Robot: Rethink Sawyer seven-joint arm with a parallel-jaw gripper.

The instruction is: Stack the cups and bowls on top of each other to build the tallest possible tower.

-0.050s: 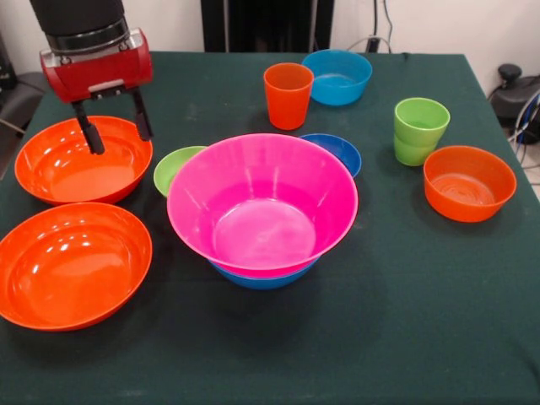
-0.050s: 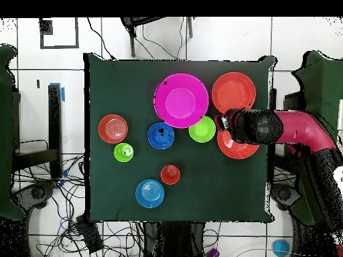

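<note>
The large orange bowl point(image 1: 63, 169) sits directly beneath the gripper point(image 1: 114, 128), whose fingers hang spread apart, above the bowl's right side. To the gripper's side stands the tower point(image 1: 263, 211), pink bowl nested in blue, near the small lime green bowl point(image 1: 173, 166).

pink bowl point(image 1: 261, 207) hides most of the blue bowl point(image 1: 263, 278) under it; arm point(image 1: 80, 21) cut off above

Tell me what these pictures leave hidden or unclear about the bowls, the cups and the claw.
- Blue bowl: front view shows only a sliver under the pink bowl; overhead it is fully covered.
- Orange bowl under the arm: overhead, the arm hides much of it and the claw.
- Dark blue bowl: front view, partly behind the pink bowl.
- Green cups: overhead they read as one.
- Claw: front view cannot settle whether it touches the bowl.
</note>
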